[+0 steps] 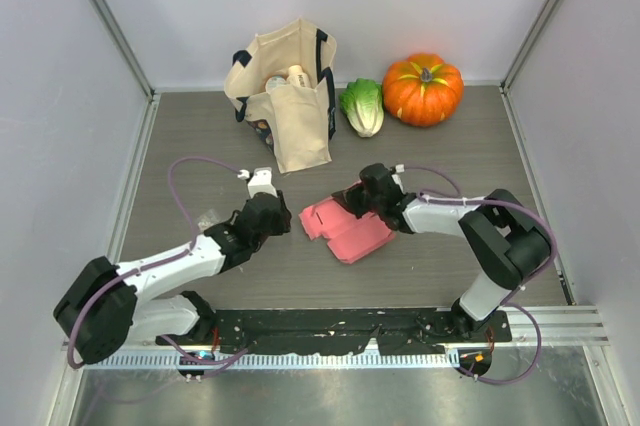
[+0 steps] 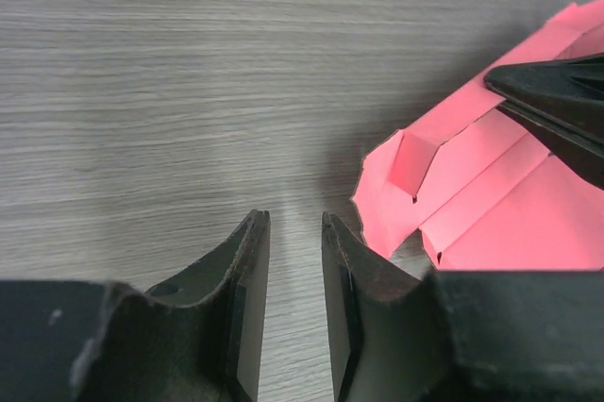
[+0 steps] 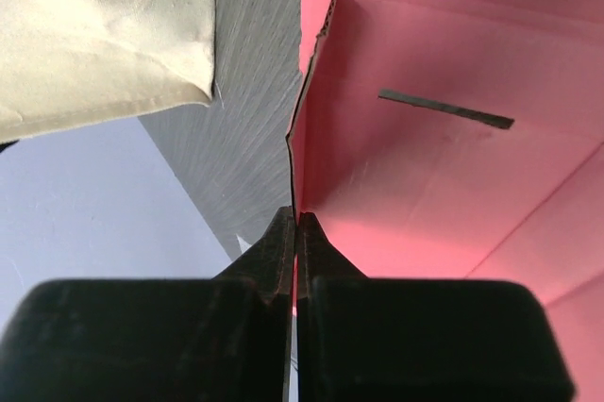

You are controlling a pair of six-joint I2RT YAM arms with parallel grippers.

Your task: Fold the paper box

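The paper box [image 1: 343,229] is a pink card sheet, partly folded, lying mid-table between the two arms. My right gripper [image 1: 347,202] is shut on its far raised edge. In the right wrist view the fingertips [image 3: 296,219] pinch the thin card edge, and the pink panel [image 3: 444,175] with a dark slit fills the right side. My left gripper [image 1: 284,219] sits just left of the sheet. In the left wrist view its jaws [image 2: 294,220] stand apart over bare table, holding nothing. The pink sheet [image 2: 491,213] lies to their right, with the right gripper's black fingers [image 2: 557,100] on it.
A cream tote bag [image 1: 285,96] with items inside stands at the back, also seen in the right wrist view [image 3: 104,34]. A green cabbage [image 1: 363,106] and an orange pumpkin [image 1: 423,88] lie to its right. Pale walls enclose the table on three sides.
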